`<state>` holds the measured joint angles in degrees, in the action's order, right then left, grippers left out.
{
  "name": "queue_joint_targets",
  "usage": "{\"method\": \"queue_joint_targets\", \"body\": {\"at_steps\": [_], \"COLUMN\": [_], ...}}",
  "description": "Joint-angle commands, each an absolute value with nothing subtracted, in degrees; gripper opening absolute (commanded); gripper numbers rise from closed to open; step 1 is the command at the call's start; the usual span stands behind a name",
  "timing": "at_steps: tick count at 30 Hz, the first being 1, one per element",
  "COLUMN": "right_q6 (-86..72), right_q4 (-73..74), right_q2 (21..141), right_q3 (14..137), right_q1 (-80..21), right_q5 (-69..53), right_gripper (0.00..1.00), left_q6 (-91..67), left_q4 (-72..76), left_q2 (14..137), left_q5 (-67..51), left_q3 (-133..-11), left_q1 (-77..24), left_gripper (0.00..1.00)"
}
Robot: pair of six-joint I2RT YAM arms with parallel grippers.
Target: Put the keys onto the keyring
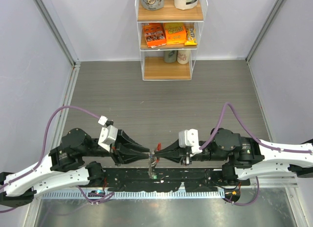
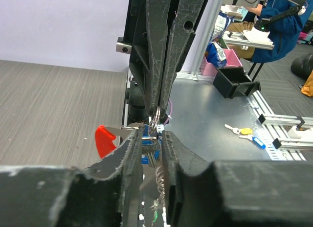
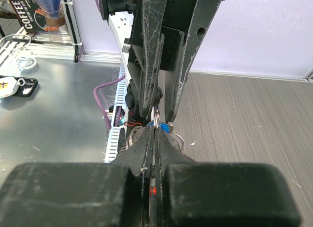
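Observation:
Both grippers meet tip to tip above the table's near edge. My left gripper (image 1: 148, 154) (image 2: 151, 140) is closed on the blue-headed key (image 2: 147, 147), whose head sits between its pads. My right gripper (image 1: 159, 153) (image 3: 155, 129) is shut on the thin silvery keyring (image 3: 156, 120) (image 2: 156, 117), just above the blue key (image 3: 166, 127). The red fob (image 2: 103, 139) (image 1: 159, 147) sticks out to the side. Chain links (image 2: 160, 175) (image 1: 152, 163) hang below the grippers, with a small green key (image 1: 153, 177) (image 2: 155, 216) at the bottom.
A white wire shelf (image 1: 168, 36) with snack packs stands at the far edge. Spare keys (image 2: 243, 132) lie on the metal bench, with a black bin (image 2: 235, 80) behind them. A slotted cable duct (image 3: 115, 134) runs along the table's near edge.

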<state>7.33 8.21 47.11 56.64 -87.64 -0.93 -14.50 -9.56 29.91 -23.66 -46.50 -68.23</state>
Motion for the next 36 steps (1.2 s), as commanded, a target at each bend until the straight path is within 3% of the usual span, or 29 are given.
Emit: {"method": "queue_joint_targets", "body": {"at_steps": [1,8,25,36], "right_q6": [7.2,7.2,14.3,14.9], "right_q4": [3.2,0.4,-22.5,-19.4], "right_q2": [46.9,46.5,44.4,44.9], "right_q3": [58.8,57.1,45.9,46.0], "right_q1": [-87.8,-87.9,-89.6,-89.6], "right_q5": [-0.3,-0.2,6.1,4.3], "right_gripper": [0.06,0.06,0.06,0.05], "left_q6": [-14.2,-14.1,-14.1,-13.9], "left_q4": [-6.2,-7.5,-8.4,-8.5], "left_q2": [30.2,31.2,30.0,30.4], "left_q5": [-24.4,-24.4,-23.5,-22.8], "left_q3": [-46.4,-46.8,-47.1,-47.9], "left_q1": [-68.2,-68.3,-68.3,-68.3], "left_gripper": [0.25,0.00,0.00,0.00]}}
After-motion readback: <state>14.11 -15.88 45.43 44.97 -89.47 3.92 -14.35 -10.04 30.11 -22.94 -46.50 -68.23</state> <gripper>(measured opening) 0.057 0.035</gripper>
